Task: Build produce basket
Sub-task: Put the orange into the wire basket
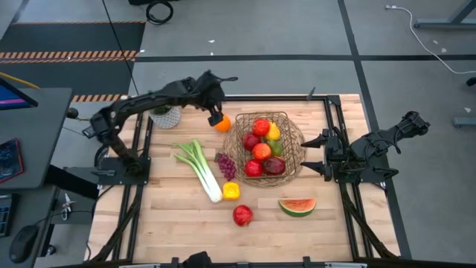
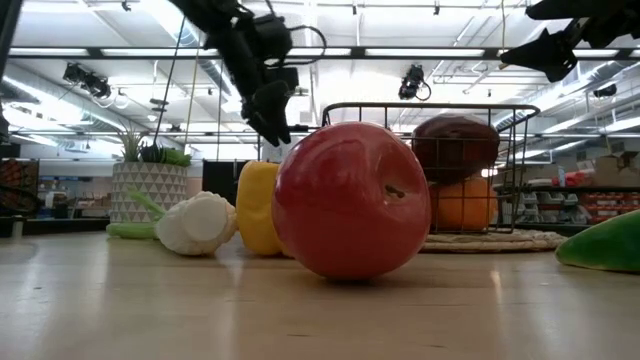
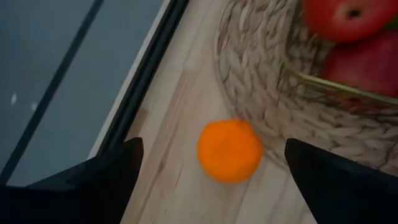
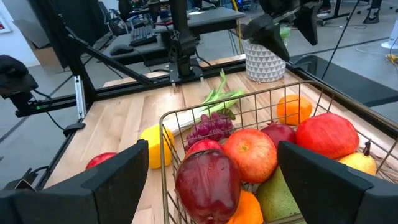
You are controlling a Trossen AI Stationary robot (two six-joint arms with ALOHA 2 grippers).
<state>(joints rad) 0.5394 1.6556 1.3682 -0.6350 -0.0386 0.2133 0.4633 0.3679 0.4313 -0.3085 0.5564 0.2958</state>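
Note:
The wire basket [image 1: 291, 132] stands on a woven mat [image 3: 261, 93] at the table's middle right and holds several fruits: red apples, an orange, a yellow and a green one. An orange [image 1: 222, 123] lies on the table just left of the basket. It also shows in the left wrist view [image 3: 230, 150]. My left gripper [image 1: 215, 113] hangs open above this orange, one finger on either side, touching nothing. My right gripper [image 1: 315, 152] is open and empty at the basket's right rim. It also shows in the right wrist view [image 4: 211, 158].
On the table left of and in front of the basket lie a leek [image 1: 199, 170], purple grapes [image 1: 225, 165], a yellow pepper [image 1: 231, 190], a red apple [image 1: 242, 215] and a watermelon slice [image 1: 297, 206]. A white pot with a plant [image 1: 165, 116] stands at the far left.

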